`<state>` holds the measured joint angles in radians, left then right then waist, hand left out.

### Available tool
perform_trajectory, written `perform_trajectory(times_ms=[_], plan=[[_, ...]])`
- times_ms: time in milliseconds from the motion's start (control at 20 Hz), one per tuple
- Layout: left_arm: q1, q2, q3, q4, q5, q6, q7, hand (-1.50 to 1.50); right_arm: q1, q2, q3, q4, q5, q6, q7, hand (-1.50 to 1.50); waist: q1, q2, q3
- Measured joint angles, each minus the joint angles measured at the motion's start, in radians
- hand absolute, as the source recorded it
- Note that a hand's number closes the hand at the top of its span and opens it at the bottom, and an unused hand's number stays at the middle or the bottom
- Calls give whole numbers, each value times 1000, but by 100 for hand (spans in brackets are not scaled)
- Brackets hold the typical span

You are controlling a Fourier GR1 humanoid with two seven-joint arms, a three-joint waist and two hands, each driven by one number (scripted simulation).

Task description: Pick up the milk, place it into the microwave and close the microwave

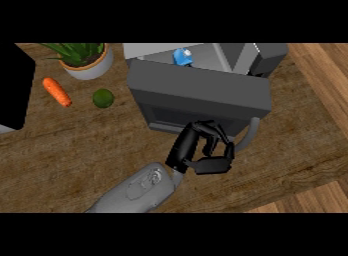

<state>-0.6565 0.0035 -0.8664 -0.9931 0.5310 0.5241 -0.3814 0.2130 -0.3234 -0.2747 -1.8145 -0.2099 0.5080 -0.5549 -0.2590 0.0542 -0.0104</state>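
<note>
- Curling in on itself, the left hand (pixel 203 152) is sitting just below centre frame, fingers clenched with nothing visible inside them. The right hand is not showing.
- The hand is hovering at the lower edge of the open door (pixel 199 85), the dark slab that is filling the middle of the frame. Whether it is touching that edge cannot be told.
- The handle (pixel 252 131) is curving down just to the right of the hand, beside the fingers.
- The milk (pixel 182 56) is sitting up-frame from the hand, beyond the door and inside the microwave (pixel 232 52) at top centre. Placing is looking done, so closing seems to be the step left.
- The coming push is likely depending on the door lying between hand and milk, with its long axis running left to right.
- A lime (pixel 103 98), a carrot (pixel 56 91) and a plant (pixel 85 60) are lying well apart at upper left on the counter (pixel 73 155), blocking nothing.
</note>
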Motion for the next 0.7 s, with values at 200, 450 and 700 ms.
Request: perform_trajectory(times_ms=[200,450,700], plan=[[-60,-3,29,48,60,5,-8,150,-21,-24,-3,-12,-24,14,27,-150,-14,9,1],[-127,-4,65,109,129,7,-24,150,-38,-57,-22,-16,-54,28,57,-150,-34,17,2],[-182,-4,104,155,190,-6,-66,150,-62,-82,-37,-18,-85,36,82,-150,-49,28,2]])
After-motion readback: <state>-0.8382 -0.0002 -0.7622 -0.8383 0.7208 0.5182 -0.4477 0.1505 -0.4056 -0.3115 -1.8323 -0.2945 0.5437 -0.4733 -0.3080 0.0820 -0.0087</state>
